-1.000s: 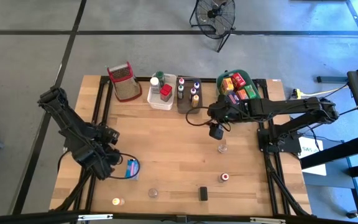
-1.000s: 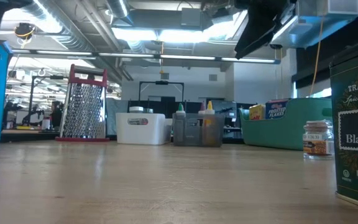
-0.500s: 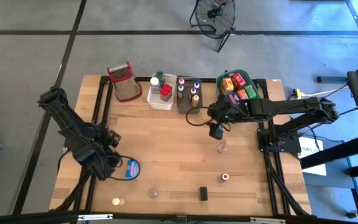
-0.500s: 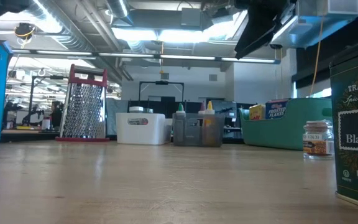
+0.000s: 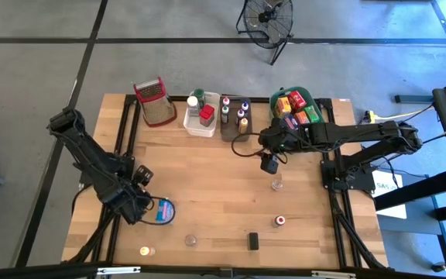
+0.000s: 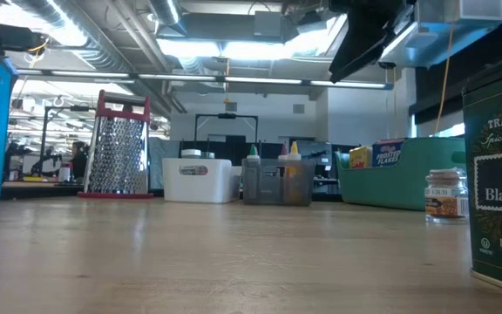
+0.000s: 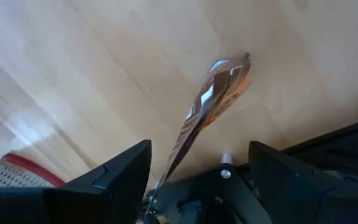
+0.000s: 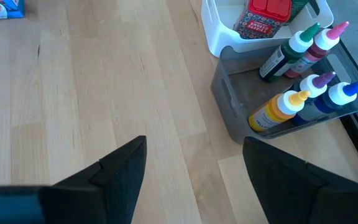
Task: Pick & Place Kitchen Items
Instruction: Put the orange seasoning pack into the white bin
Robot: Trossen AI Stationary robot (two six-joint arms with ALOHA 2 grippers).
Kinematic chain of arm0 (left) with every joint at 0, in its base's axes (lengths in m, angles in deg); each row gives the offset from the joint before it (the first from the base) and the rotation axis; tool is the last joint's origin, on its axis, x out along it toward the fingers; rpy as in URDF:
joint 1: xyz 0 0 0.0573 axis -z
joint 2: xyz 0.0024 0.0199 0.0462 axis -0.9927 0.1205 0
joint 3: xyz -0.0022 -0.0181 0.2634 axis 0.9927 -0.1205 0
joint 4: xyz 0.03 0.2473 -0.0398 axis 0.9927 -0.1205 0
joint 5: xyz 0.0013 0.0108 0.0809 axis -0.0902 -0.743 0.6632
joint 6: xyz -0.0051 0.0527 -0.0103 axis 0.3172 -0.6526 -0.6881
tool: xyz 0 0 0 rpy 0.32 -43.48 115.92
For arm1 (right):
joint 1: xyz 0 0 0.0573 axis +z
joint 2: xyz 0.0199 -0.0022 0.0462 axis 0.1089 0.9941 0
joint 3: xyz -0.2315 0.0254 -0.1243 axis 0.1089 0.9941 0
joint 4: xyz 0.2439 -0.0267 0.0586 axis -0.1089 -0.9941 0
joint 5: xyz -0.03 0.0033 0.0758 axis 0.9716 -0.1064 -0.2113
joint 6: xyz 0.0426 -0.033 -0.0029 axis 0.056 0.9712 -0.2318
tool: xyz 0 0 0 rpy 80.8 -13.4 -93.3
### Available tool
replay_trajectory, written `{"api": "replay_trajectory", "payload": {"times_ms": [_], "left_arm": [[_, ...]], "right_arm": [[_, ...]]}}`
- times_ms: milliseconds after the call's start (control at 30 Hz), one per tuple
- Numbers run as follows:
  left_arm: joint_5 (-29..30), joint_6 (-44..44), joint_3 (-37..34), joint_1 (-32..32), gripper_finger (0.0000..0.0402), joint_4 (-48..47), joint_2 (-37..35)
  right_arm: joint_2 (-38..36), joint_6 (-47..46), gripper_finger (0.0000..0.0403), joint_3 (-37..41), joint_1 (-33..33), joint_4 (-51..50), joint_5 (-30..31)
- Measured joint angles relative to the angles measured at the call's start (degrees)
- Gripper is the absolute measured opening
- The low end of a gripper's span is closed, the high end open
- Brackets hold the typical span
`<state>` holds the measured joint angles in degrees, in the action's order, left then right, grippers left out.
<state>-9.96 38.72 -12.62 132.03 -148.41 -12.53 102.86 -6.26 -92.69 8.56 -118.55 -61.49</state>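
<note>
Both grippers stand open, nothing held. Left gripper (image 5: 134, 203) sits at 8 o'clock of the table (image 5: 207, 163), just beside the blue cereal box (image 5: 163, 210). Right gripper (image 5: 269, 163) hovers near 2 o'clock, by the grey bin (image 5: 231, 132). Bins hold many items already; a spice jar (image 5: 280, 221), dark tin (image 5: 253, 241) and others remain loose.

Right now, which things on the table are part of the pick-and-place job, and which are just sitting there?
Job items:
- blue cereal box, standing upright
- small clear spice jar
- red-capped jar
- dark green spice tin

Not the job:
- red-rimmed metal grater
- white bin
- grey bin
- green bin
</note>
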Motion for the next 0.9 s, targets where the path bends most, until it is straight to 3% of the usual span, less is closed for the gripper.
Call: {"api": "replay_trajectory", "payload": {"times_ms": [200,433,600,833,900], "left_arm": [[0.3,-0.2,-0.1,0.0,0.0241,1.5,0.0],[0.1,-0.1,-0.2,0.0,0.0182,2.2,0.0],[-1.1,3.6,-2.3,-1.6,0.0127,2.3,0.0],[-5.0,2.5,-5.0,-5.4,0.0017,2.3,0.0],[-4.9,2.8,-5.0,-6.3,0.0007,2.5,0.0]], "right_arm": [[0.0,0.0,0.027,0.0,0.0,0.0,0.0],[0.0,0.0,0.027,0.0,0.0,0.0,0.0],[0.0,0.0,0.027,0.0,0.0,0.0,0.0],[0.0,0.0,0.027,0.0,0.0,0.0,0.0],[0.0,0.0,0.027,0.0,0.0,0.0,0.1]]}}
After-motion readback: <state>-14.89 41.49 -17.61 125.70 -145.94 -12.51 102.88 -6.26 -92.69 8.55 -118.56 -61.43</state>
